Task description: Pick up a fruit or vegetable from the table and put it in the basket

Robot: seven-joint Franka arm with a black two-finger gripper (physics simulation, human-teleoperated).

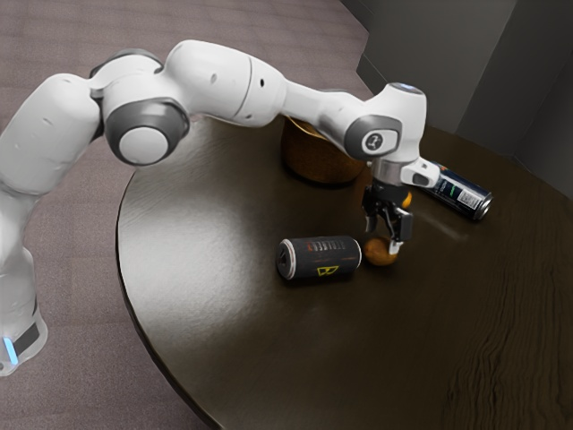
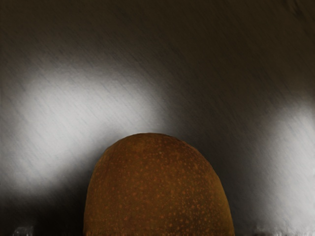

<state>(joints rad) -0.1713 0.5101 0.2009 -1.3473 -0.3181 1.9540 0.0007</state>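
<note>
Exterior view: the dark, glossy wood table [image 1: 206,260] carries a round brown basket [image 1: 320,163] at upper centre, the fruit's goal. A smooth metal can [image 1: 327,259] lies on its side mid-frame, another [image 1: 462,195] at upper right. Right of centre, the black gripper [image 1: 382,238] points down, fingers spread, likely to straddle the rounded, speckled brown fruit [image 1: 379,253] on the table before pinching. A small orange thing [image 1: 406,200] sits behind.

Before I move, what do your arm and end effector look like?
My arm is white with rounded segments, dark grey joint rings, a round emblem near the wrist and a blue light strip low down. The end effector is black and two-fingered, with a pale fingertip.
</note>
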